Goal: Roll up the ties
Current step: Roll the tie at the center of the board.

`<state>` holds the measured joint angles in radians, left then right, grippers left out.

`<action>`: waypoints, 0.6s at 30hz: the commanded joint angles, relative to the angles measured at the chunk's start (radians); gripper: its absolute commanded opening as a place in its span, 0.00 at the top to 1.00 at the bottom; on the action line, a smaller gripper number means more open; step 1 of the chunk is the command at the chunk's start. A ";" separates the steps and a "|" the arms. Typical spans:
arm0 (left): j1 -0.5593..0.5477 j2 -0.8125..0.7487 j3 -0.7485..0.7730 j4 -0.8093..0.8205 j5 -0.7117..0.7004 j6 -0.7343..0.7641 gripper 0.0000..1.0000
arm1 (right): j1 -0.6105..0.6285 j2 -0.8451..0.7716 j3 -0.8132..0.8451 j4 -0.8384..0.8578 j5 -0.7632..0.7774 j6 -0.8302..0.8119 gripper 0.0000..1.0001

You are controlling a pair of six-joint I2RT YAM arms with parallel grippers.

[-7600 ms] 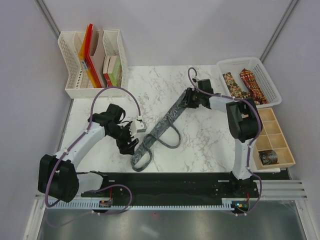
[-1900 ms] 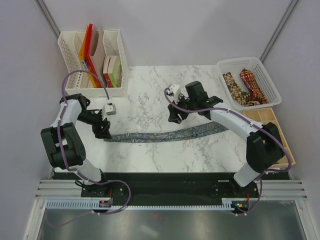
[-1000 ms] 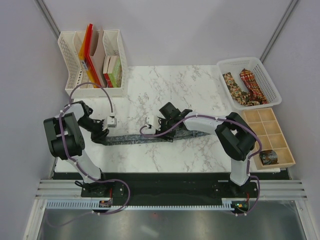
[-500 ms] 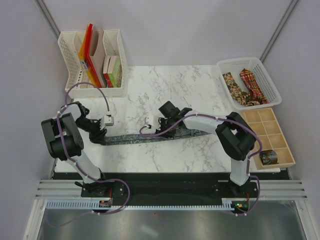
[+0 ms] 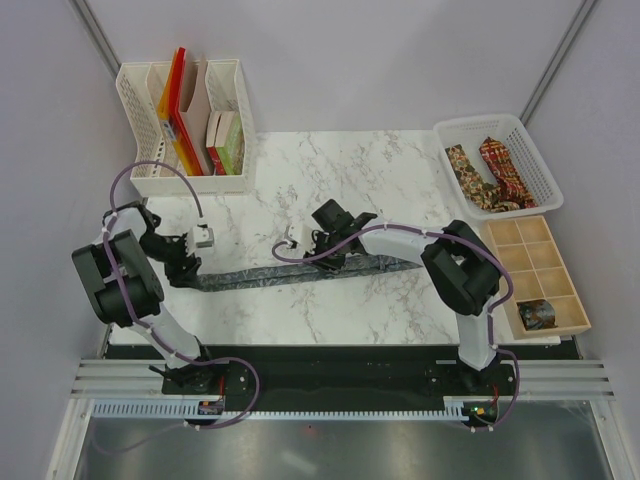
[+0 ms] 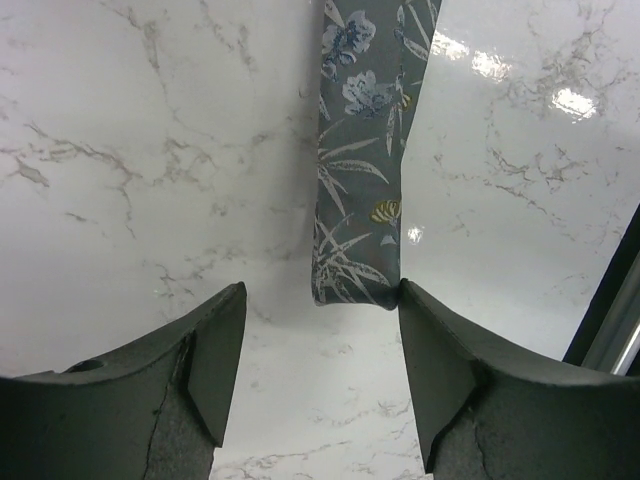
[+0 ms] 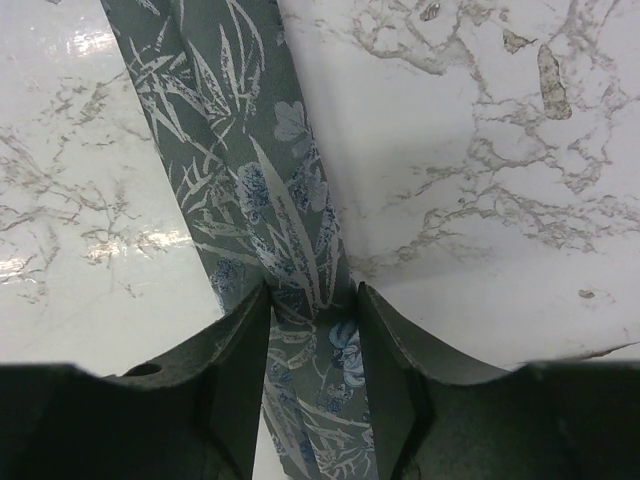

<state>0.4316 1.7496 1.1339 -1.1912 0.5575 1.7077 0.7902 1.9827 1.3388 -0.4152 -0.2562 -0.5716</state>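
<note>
Starting at the right tool [image 7: 312, 296]: its fingers [image 7: 235, 350] are part open and opening around the grey-green tie [image 7: 250, 170], which lies unclamped between them. In the overhead view this tool sits near mid-frame, roughly halfway along the tie's length.

The left tool [image 6: 320, 290] stands with its jaws apart. The tie's narrow end lies flat on the worktop [image 6: 130, 150] between them, nearer the finger at frame right. Its corner is at that fingertip, but contact cannot be confirmed. Nothing is gripped there.

From above, the tie runs as one long, nearly straight strip across the marble worktop, from the left tool at centre left to just past the right arm's forearm at centre right. No part of it is rolled.

A white basket [image 5: 478, 122] sits at the upper right of the frame. It holds the brown-gold tie [image 5: 462, 165] and the red tie [image 5: 503, 170], lying side by side and unrolled. Just below it stands a wooden compartment tray [image 5: 545, 240] with a dark bundle [image 5: 535, 315] in its lower-left cell. A white file rack [image 5: 150, 170] with coloured folders stands at the upper left.
</note>
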 commanded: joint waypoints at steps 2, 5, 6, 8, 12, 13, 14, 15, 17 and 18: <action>0.018 -0.041 0.000 -0.034 0.019 0.079 0.31 | 0.006 -0.042 -0.017 0.012 -0.050 0.041 0.47; 0.018 -0.045 -0.017 -0.019 0.031 0.079 0.30 | 0.009 -0.073 -0.001 0.009 -0.106 0.073 0.40; 0.018 -0.045 -0.025 -0.012 0.033 0.079 0.29 | 0.009 -0.079 0.005 0.007 -0.116 0.085 0.39; 0.018 -0.041 -0.029 0.001 0.039 0.078 0.29 | 0.009 -0.093 0.023 0.009 -0.146 0.128 0.40; 0.018 -0.033 -0.039 0.001 0.024 0.092 0.38 | 0.009 -0.105 0.054 0.026 -0.216 0.223 0.41; 0.018 -0.035 -0.040 -0.001 0.018 0.098 0.40 | 0.009 -0.105 0.056 0.036 -0.225 0.257 0.42; 0.018 -0.036 -0.042 -0.002 0.013 0.107 0.41 | 0.009 -0.102 0.059 0.064 -0.236 0.318 0.43; 0.018 -0.047 -0.045 -0.004 0.013 0.110 0.45 | 0.009 -0.098 0.065 0.079 -0.258 0.358 0.45; 0.018 -0.065 -0.049 -0.021 0.028 0.130 0.48 | 0.009 -0.073 0.074 0.131 -0.270 0.485 0.50; 0.016 -0.088 -0.055 -0.025 0.035 0.135 0.51 | 0.009 -0.061 0.085 0.145 -0.276 0.524 0.55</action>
<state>0.4477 1.7355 1.0958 -1.1954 0.5598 1.7584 0.7948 1.9221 1.3693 -0.3725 -0.4503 -0.2821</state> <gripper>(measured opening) 0.533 0.511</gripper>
